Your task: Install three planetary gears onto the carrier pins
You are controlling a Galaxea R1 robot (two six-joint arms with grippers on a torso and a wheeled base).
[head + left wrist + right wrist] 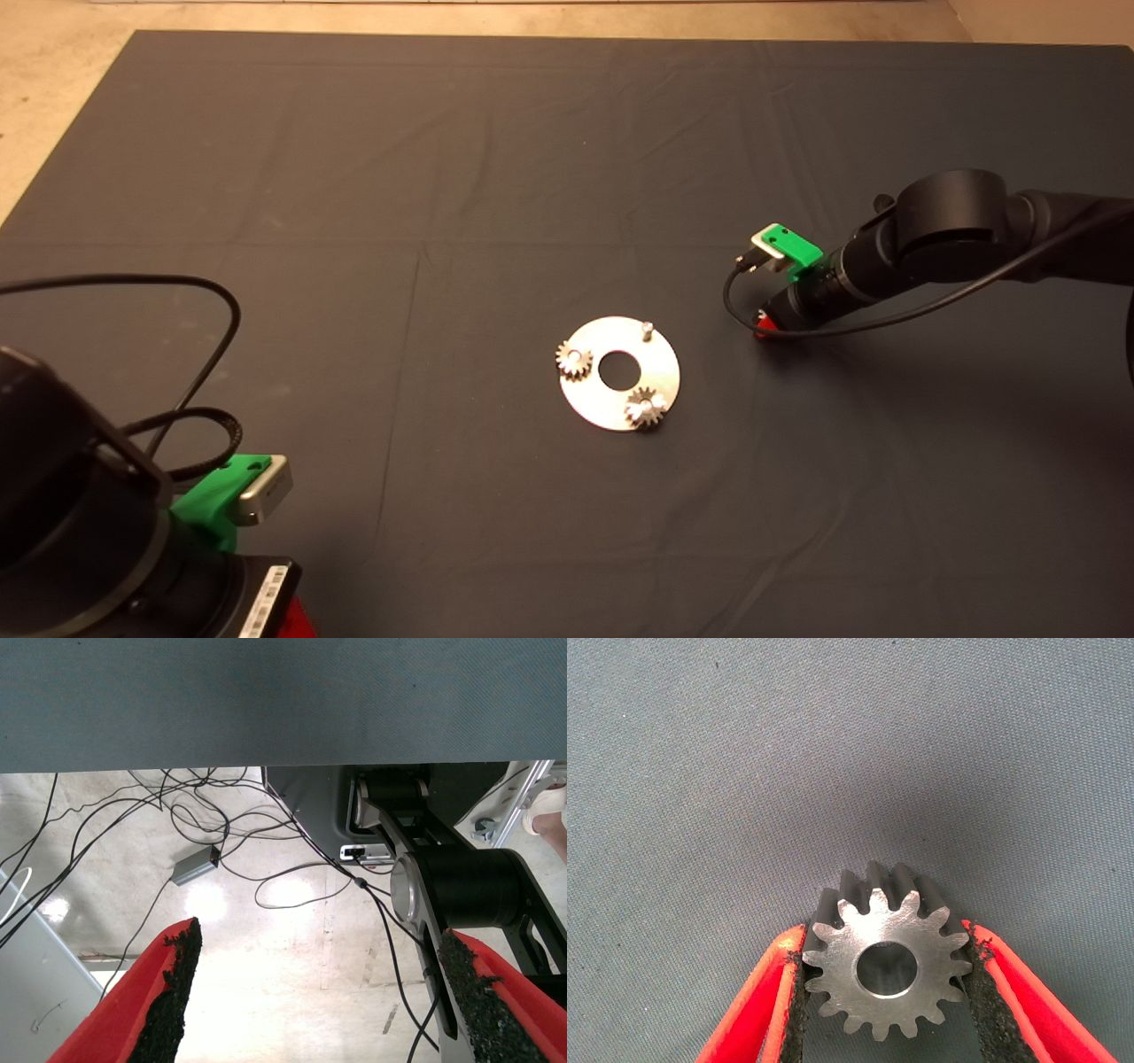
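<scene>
Silver metal stands out against a dark grey mat (443,177) that covers the desk. At the centre of the head view lies a flat round disc (592,403) with a large centre hole. Two gears sit on it, each seated over a pin: one gear (574,361) at the disc's 9 o'clock edge, the other gear (646,408) at about 5 o'clock. A third pin (648,330) stands bare at about 1 o'clock.

A white label (264,601) on the left arm's housing, at the lower left edge, carries print too small to read. No other writing can be made out.

The right gripper (764,324) reaches in from the right and is down at the mat, near the disc and off to its 3 o'clock side. In the right wrist view its red fingers (757,1010) are closed partway on a third gear (884,967), their black pads pressed against the teeth on both sides, the gear's flat face and centre hole turned to the camera. The mat lies just behind it; whether the gear touches the mat cannot be told.

The left gripper (314,992) is parked at the lower left, well apart from the disc. Its fingers (173,992) are partly open and hold nothing. Beyond them its wrist view shows a pale floor with loose black cables (204,828) and a small grey box (195,866).
</scene>
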